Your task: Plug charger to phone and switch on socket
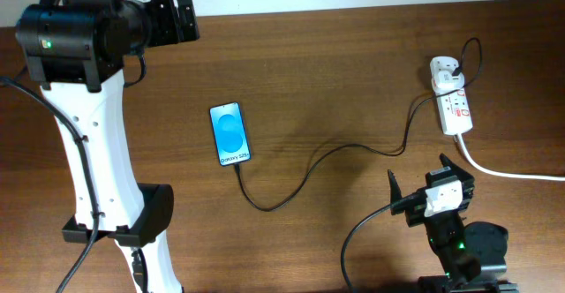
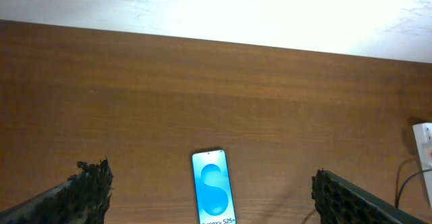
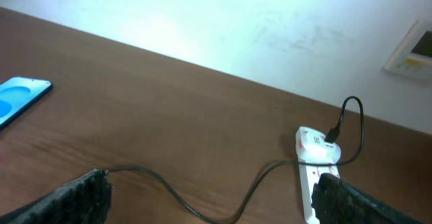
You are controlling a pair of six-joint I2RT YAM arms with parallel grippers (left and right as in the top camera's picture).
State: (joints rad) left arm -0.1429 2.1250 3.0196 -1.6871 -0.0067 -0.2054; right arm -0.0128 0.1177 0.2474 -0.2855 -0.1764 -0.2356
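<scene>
Phone (image 1: pixel 229 134) lies flat mid-tabletop (image 1: pixel 335 72), screen lit. Charger (image 1: pixel 353 147) cable loops from the phone's lower short edge across to the socket (image 1: pixel 453 103) at far right. Left gripper (image 2: pixel 209 177) and right gripper (image 3: pixel 210 182) both spread wide, holding nothing
</scene>
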